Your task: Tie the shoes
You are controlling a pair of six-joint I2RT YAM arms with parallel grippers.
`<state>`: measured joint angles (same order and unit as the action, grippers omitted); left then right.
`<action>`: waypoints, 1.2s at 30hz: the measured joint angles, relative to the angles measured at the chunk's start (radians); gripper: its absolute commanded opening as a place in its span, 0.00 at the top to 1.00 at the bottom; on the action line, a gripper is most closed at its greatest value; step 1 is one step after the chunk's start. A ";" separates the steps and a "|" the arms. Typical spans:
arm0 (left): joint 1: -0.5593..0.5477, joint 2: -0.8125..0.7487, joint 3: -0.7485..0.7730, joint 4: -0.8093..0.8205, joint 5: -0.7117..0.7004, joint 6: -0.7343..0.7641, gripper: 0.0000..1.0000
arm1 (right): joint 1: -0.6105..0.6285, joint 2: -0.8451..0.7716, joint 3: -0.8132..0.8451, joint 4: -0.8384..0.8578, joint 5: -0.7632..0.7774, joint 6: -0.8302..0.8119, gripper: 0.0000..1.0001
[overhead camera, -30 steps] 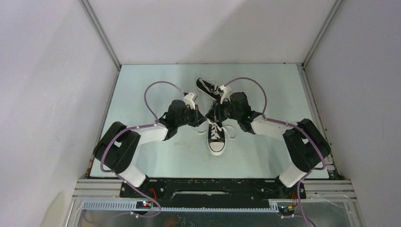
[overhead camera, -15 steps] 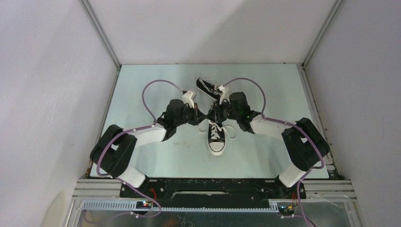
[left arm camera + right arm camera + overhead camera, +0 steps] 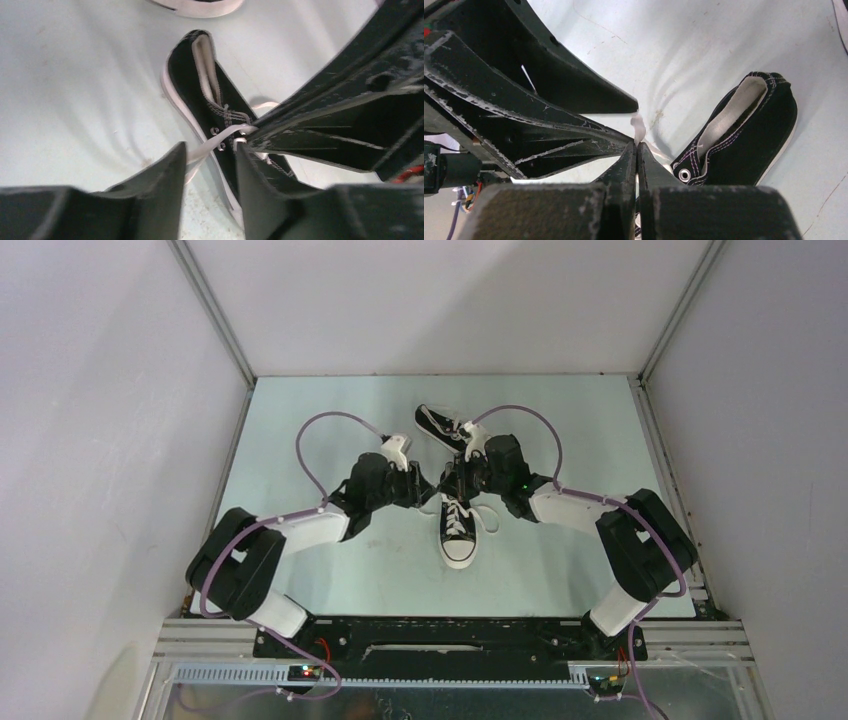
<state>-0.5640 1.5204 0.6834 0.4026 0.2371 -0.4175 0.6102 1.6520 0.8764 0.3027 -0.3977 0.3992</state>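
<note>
A small black canvas shoe with a white toe cap (image 3: pixel 457 532) is lying in the middle of the top view on the pale green tabletop (image 3: pixel 560 420). Its thin white lace (image 3: pixel 638 125) is being pinched by the right gripper (image 3: pixel 637 146), jaws pressed together, so it is being held up tight. The left gripper (image 3: pixel 210 150) is being held with jaws apart around that lace, likely to take it. A second black canvas shoe (image 3: pixel 440 425) is lying just above, so more room is being left at the sides.
</note>
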 measured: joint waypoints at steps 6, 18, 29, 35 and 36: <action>-0.032 -0.090 -0.064 -0.021 -0.087 0.024 0.04 | -0.008 0.000 0.003 -0.002 0.002 0.018 1.00; -0.196 -0.100 -0.011 -0.066 -0.291 0.199 0.00 | -0.014 0.000 0.034 -0.024 -0.019 0.044 1.00; -0.195 0.006 0.071 -0.089 -0.307 0.315 0.42 | -0.023 0.000 0.035 -0.025 -0.049 0.058 1.00; -0.195 0.013 0.088 -0.114 -0.303 0.340 0.70 | -0.023 0.000 0.037 -0.022 -0.052 0.062 1.00; -0.196 0.013 0.092 -0.120 -0.301 0.341 0.79 | -0.024 0.000 0.037 -0.020 -0.052 0.063 1.00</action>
<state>-0.7605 1.5337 0.7750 0.2825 -0.0643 -0.0769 0.5865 1.6520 0.9138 0.2829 -0.4500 0.4622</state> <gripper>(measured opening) 0.408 0.008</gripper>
